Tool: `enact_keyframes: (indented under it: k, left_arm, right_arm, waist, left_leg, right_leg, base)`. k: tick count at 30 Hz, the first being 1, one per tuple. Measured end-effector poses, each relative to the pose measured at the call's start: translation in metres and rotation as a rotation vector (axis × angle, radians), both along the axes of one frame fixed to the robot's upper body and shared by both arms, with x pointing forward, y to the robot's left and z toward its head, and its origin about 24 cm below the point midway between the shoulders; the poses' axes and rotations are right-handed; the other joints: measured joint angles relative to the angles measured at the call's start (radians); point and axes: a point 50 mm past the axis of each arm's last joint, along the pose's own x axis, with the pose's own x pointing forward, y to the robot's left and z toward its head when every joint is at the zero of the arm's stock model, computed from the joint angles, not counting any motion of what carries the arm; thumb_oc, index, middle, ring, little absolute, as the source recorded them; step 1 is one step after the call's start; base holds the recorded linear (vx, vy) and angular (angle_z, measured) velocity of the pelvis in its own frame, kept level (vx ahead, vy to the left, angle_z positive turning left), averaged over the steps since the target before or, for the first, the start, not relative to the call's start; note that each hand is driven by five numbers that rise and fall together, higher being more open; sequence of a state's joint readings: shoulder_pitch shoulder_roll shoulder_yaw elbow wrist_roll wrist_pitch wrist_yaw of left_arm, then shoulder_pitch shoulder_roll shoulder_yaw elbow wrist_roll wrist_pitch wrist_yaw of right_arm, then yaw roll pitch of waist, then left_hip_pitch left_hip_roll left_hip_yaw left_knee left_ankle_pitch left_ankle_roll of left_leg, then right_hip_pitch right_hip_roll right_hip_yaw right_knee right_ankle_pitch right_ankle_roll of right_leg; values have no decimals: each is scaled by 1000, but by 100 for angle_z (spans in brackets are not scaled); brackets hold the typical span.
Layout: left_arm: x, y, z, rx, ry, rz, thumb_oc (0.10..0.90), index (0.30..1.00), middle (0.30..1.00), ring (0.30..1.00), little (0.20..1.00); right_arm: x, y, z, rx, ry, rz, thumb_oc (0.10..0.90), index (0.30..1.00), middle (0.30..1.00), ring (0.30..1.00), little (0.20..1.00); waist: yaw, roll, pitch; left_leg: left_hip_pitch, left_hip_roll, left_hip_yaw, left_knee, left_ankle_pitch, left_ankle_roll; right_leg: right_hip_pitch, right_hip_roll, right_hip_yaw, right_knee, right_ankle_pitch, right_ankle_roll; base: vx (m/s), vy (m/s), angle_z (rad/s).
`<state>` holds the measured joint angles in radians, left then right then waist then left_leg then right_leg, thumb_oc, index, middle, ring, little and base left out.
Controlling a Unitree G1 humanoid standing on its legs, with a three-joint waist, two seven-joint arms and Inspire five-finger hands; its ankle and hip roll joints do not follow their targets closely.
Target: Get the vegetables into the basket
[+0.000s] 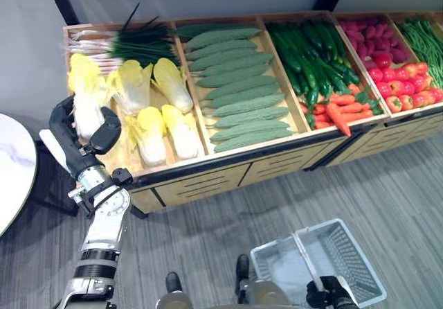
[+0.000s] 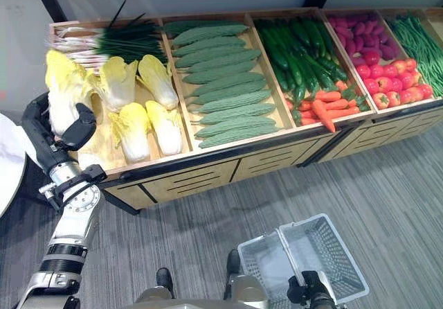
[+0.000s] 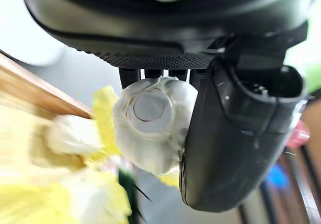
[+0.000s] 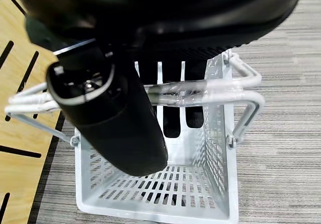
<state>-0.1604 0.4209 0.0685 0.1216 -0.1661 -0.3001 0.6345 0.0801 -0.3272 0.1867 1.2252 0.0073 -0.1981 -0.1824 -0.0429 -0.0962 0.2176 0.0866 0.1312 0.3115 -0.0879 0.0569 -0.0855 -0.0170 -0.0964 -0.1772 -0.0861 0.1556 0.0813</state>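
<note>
My left hand [image 1: 82, 139] reaches into the left compartment of the wooden produce stand [image 1: 228, 160], its fingers and thumb curled round a pale yellow napa cabbage [image 1: 86, 109]. In the left wrist view the cabbage's white cut base [image 3: 150, 126] sits between the fingers and the thumb [image 3: 235, 133]. Low at the right, my right hand [image 1: 331, 294] is shut on the wire handle [image 4: 200, 91] of a white plastic basket [image 1: 349, 250]. The basket [image 4: 220, 153] hangs over the floor and holds nothing.
Other napa cabbages [image 1: 156, 125] and green onions [image 1: 131, 42] share the left compartment. Further right lie ridged green gourds [image 1: 239, 91], cucumbers [image 1: 311, 56], carrots [image 1: 339, 108], red apples [image 1: 408, 87] and green beans [image 1: 426, 39]. A white round table [image 1: 10, 163] stands at the far left.
</note>
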Motion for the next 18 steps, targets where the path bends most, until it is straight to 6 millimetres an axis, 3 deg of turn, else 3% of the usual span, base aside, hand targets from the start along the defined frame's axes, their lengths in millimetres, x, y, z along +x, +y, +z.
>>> enact_keyframes:
  k: [3, 6, 8, 11, 13, 18]
  left_arm:
    - [-7, -16, -10, -83, 5, -272, 400, 300, 300, 300, 300]
    - [-17, -33, -45, -282, 110, -518, 400, 300, 300, 300, 300]
    - [-35, -47, -80, -404, 259, -682, 400, 300, 300, 300, 300]
    - [-63, -57, -118, -557, 448, -833, 400, 300, 300, 300, 300]
    - [-70, -56, -127, -614, 467, -863, 400, 300, 300, 300, 300]
    - [-67, -55, -124, -612, 454, -873, 400, 300, 300, 300, 300]
  right_arm:
    - [-4, -3, 0, 12, 6, -19, 400, 300, 300, 300, 300]
    - [-4, -4, 0, 26, 11, -21, 400, 300, 300, 300, 300]
    - [-9, -11, 2, 25, 23, -41, 400, 300, 300, 300, 300]
    - [-11, -16, 3, 24, 34, -46, 400, 300, 300, 300, 300]
    - [-20, -18, 2, 28, 56, -70, 400, 300, 300, 300, 300]
    - [-27, -21, 2, 33, 69, -97, 400, 300, 300, 300, 300]
  waist:
    - [3, 18, -10]
    - [-4, 46, -25]
    - [-5, 66, -36]
    - [-6, 74, -40]
    - [-3, 80, -44]
    - [0, 76, -45]
  left_leg:
    - [4, -6, -2, 0, 0, 1]
    - [6, -8, 0, 0, -1, 1]
    - [9, -9, 4, 0, -1, 2]
    - [14, -9, 13, 0, -2, 3]
    - [13, -12, 16, -5, -3, 5]
    - [23, -17, 33, -5, -6, 9]
  right_leg:
    - [4, -6, -1, 0, 0, 0]
    - [5, -8, 2, 0, 1, 1]
    - [5, -8, 6, 0, 1, 1]
    - [4, -7, 15, 0, 2, 4]
    - [2, -10, 21, 0, 3, 13]
    - [1, -12, 37, 0, 8, 14]
  base:
    - [-12, 22, 1]
    - [-20, 32, -3]
    - [-5, 22, -6]
    - [-4, 18, -8]
    - [-2, 18, -6]
    - [-10, 83, -8]
